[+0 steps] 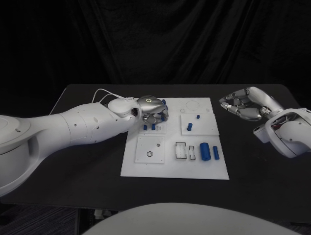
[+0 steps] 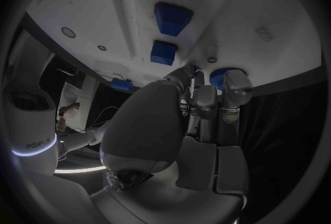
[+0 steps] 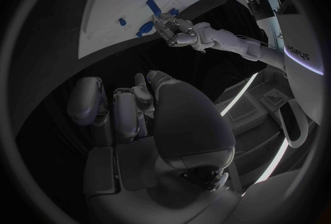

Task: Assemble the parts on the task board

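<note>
Lettering on the robot body in the wrist views, too blurred to read for sure. Black table carries the white task board at centre. Left arm reaches across to the board's far left part; left hand hangs fingers-down over the blue parts there, fingers bunched close, can't tell if it holds one. Right hand hovers off the board's far right corner, over bare table, fingers curled in, holding nothing. Two blue cylinders lie near the board's right edge.
</note>
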Available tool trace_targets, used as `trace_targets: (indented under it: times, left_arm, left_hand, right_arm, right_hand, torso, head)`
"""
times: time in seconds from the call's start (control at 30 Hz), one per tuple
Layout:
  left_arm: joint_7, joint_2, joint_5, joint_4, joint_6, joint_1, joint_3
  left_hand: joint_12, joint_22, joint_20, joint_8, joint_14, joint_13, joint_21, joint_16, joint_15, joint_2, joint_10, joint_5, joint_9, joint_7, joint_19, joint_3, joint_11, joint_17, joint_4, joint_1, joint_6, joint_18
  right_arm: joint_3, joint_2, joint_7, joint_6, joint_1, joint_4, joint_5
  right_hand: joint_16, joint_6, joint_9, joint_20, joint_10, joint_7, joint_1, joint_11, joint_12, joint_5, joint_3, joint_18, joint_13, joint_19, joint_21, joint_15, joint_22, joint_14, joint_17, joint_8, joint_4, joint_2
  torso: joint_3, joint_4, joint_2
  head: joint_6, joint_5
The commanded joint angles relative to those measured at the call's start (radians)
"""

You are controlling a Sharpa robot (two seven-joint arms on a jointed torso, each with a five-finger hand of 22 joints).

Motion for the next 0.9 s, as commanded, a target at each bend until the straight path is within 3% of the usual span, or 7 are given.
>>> trace_targets:
  times: [0.03,0.2,0.3,0.47,0.63,0.83,0.9]
  left_arm:
    - [-0.007,-0.011,-0.003,0.013,-0.055,-0.002,0.000]
    - [-0.012,-0.044,-0.003,0.053,-0.076,0.001,0.003]
    - [-0.015,-0.073,-0.003,0.088,-0.085,0.012,0.006]
    - [-0.019,-0.125,-0.004,0.151,-0.095,0.048,0.009]
    - [-0.032,-0.183,-0.004,0.208,-0.070,0.069,0.009]
    - [-0.052,-0.224,-0.003,0.238,-0.031,0.074,0.002]
    - [-0.056,-0.234,-0.003,0.242,-0.022,0.072,0.001]
  left_hand:
    - [0.006,0.047,0.000,0.005,0.011,0.005,0.007,0.002,0.000,-0.004,0.009,0.003,0.002,0.001,0.009,0.008,0.000,-0.001,0.000,0.010,0.012,-0.009]
    - [0.004,0.049,-0.001,0.002,0.010,0.007,0.007,-0.002,-0.001,-0.013,0.016,0.005,0.001,0.001,0.011,0.008,0.001,-0.009,-0.002,0.007,0.013,-0.009]
    - [0.003,0.051,-0.002,0.002,0.012,0.007,0.010,-0.001,-0.001,-0.016,0.020,0.006,0.001,0.003,0.012,0.009,0.001,-0.008,-0.003,0.007,0.015,-0.010]
    - [0.002,0.052,-0.002,0.003,0.013,0.008,0.006,-0.006,-0.001,-0.020,0.035,0.005,0.001,0.005,0.013,0.015,0.000,-0.015,-0.005,0.006,0.025,-0.009]
    - [-0.001,0.050,-0.002,0.000,0.008,0.008,-0.004,-0.011,0.000,-0.022,0.036,0.001,0.000,0.003,0.009,0.016,-0.001,-0.025,-0.004,0.002,0.023,-0.008]
    - [-0.015,0.059,-0.002,-0.006,0.023,0.005,0.012,0.001,0.000,-0.025,0.030,-0.014,-0.002,0.003,0.018,0.019,0.000,-0.001,0.001,-0.008,0.019,-0.012]
    - [-0.017,0.060,-0.001,-0.006,0.023,0.004,0.013,0.001,0.000,-0.024,0.031,-0.021,-0.002,0.003,0.019,0.020,0.000,-0.002,0.003,-0.011,0.020,-0.012]
  right_arm:
    - [0.001,0.000,-0.011,0.007,-0.004,0.000,-0.004]
    - [0.001,-0.001,-0.013,0.007,-0.004,0.000,-0.004]
    - [0.001,-0.001,-0.015,0.007,-0.004,0.001,-0.004]
    - [0.001,-0.003,-0.018,0.008,-0.004,-0.001,-0.004]
    - [0.001,-0.002,-0.021,0.010,-0.004,-0.001,-0.004]
    - [0.001,-0.003,-0.023,0.014,-0.004,-0.002,-0.004]
    - [0.001,-0.003,-0.023,0.015,-0.004,-0.002,-0.004]
  right_hand:
    - [-0.003,0.009,-0.001,0.000,0.003,0.000,0.006,-0.001,0.001,0.003,0.005,0.014,-0.001,0.004,-0.003,0.004,0.140,0.002,0.003,-0.003,0.001,-0.003]
    - [-0.004,0.008,-0.001,0.000,0.001,0.000,0.006,-0.001,0.000,0.003,0.005,0.015,-0.003,0.003,-0.006,0.004,0.139,0.002,0.002,-0.003,0.001,-0.002]
    - [-0.005,0.008,-0.001,0.000,0.001,0.000,0.006,-0.001,0.000,0.003,0.006,0.015,-0.003,0.003,-0.006,0.004,0.139,0.001,0.002,-0.003,0.001,-0.002]
    - [-0.006,0.008,-0.001,0.000,0.000,0.000,0.006,-0.001,0.000,0.003,0.006,0.015,-0.004,0.003,-0.006,0.004,0.139,0.001,0.001,-0.004,0.001,-0.002]
    - [-0.006,0.008,-0.001,0.000,0.000,0.000,0.005,-0.001,-0.001,0.003,0.006,0.015,-0.005,0.003,-0.006,0.004,0.139,0.001,0.000,-0.004,0.002,-0.002]
    - [-0.007,0.008,-0.001,0.000,-0.002,0.000,0.005,-0.001,-0.002,0.003,0.006,0.015,-0.006,0.003,-0.008,0.004,0.139,0.000,0.000,-0.004,0.002,-0.002]
    - [-0.007,0.008,-0.001,0.000,-0.002,0.000,0.005,-0.001,-0.002,0.003,0.006,0.015,-0.006,0.003,-0.008,0.004,0.139,0.000,0.000,-0.004,0.002,-0.002]
  torso:
    - [0.0001,0.0019,0.000]
    - [0.0007,0.0049,0.000]
    - [0.0003,0.0050,0.000]
    - [0.0000,0.0049,-0.001]
    - [0.0005,0.0047,-0.001]
    - [0.0013,0.0029,0.000]
    - [0.0011,0.0060,-0.001]
  head:
    - [0.000,-0.004]
    - [0.000,-0.008]
    - [0.000,-0.010]
    - [0.000,-0.007]
    - [0.000,-0.007]
    - [0.000,0.001]
    - [0.000,0.001]
